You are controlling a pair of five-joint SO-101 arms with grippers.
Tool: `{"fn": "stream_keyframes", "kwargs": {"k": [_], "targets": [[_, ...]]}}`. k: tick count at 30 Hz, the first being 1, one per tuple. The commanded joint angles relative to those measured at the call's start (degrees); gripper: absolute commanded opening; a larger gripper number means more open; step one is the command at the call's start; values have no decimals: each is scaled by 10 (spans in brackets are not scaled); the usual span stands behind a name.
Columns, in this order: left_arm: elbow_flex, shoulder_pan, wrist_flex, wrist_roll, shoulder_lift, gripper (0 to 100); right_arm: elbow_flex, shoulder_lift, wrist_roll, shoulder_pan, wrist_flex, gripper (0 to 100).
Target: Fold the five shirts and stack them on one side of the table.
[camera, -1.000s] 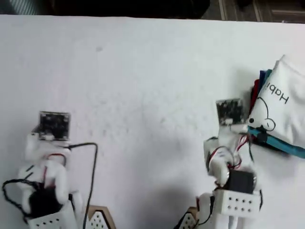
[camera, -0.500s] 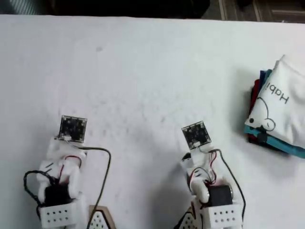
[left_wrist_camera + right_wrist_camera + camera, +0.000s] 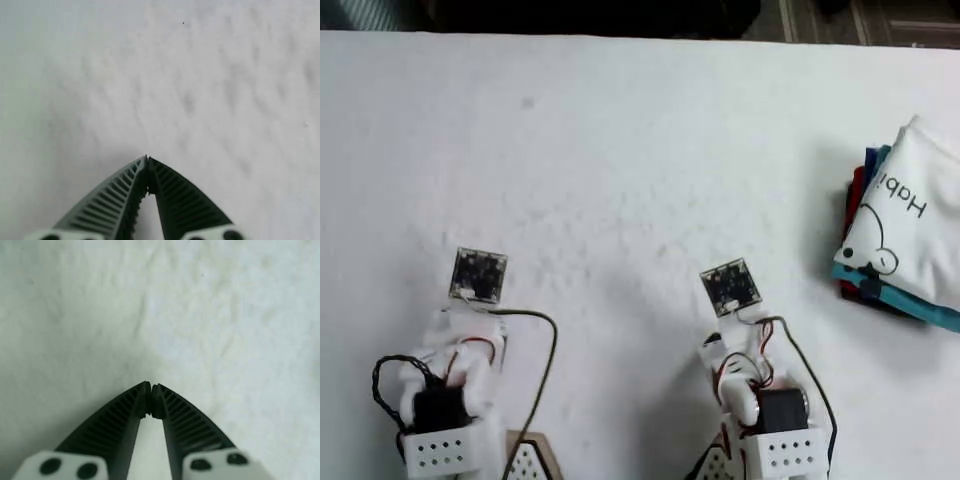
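Looking down from the high view, I see the table [image 3: 620, 150] spread wide and white from its far edge to the near edge. There one arm [image 3: 445, 400] and the other arm [image 3: 760, 400] sit folded low, well apart. The stack of shirts [image 3: 895, 260] lies at that view's right border, running out of frame, well apart from both arms. Its top shirt [image 3: 925, 170] is soft white cloth with black print; teal, red and dark blue layers peek out beneath. My left hand [image 3: 147, 159] is closed tip to tip, gripping nothing, above the faintly dimpled table cover. My right hand [image 3: 151, 387] is likewise pinched closed on nothing. Both have dark, ridged, wedge-shaped fingers [image 3: 120, 425].
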Motion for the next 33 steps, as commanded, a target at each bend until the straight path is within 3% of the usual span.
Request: {"fn": "stream_keyframes", "kwargs": {"k": [1,33], "targets": [[-2,0,32,4,-1,24,5,0,0,-2,3,19],[-2,0,50,3,-1,25,4,0,1,-2,3,19]]}}
